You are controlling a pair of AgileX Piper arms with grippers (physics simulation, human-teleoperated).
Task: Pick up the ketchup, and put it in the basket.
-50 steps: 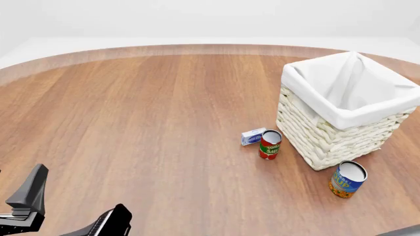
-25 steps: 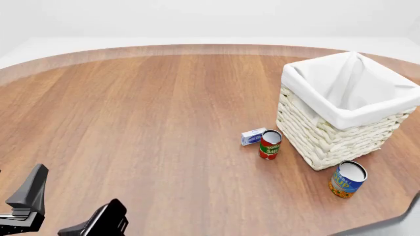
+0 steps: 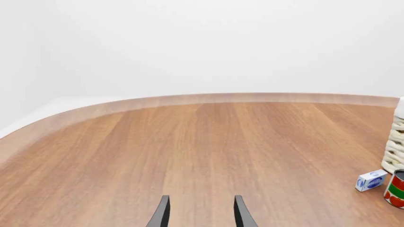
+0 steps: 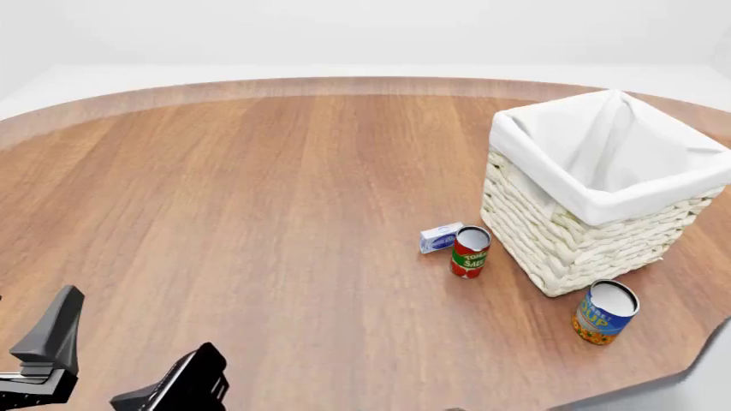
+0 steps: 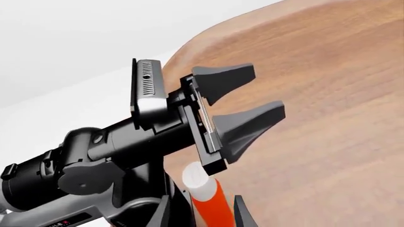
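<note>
Ketchup [image 5: 207, 201] sits by our open right claw [image 5: 200, 215]; left claw [image 5: 243, 109] released, close beside. We risk clipping it swinging toward basket [image 4: 605, 193].

ketchup [image 5: 207, 201] label cut off, basket [image 3: 396, 142] barely cropped
</note>
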